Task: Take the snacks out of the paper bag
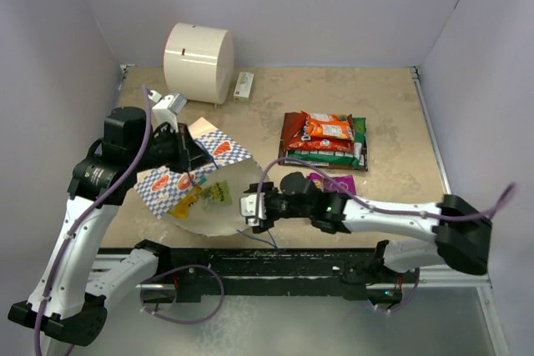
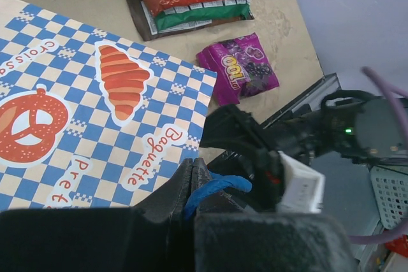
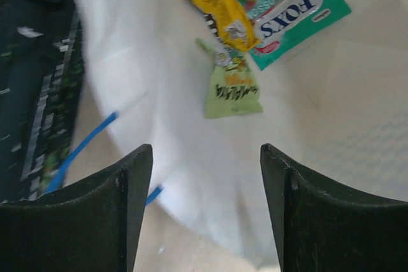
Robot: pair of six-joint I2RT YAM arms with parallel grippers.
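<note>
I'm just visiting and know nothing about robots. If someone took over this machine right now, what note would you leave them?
Left gripper: shut on the cord handle of the paper bag.
Right gripper: open, empty, at the bag's mouth.
Done: a stack of packets and a purple packet lie on the table.
Left: a yellow packet, a green packet and a teal packet are inside the bag.

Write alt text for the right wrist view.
The right gripper, open and empty, hovers over the mouth of the paper bag. On its cream lining lie a yellow packet, a light-green packet and a teal FOX'S packet.
</note>
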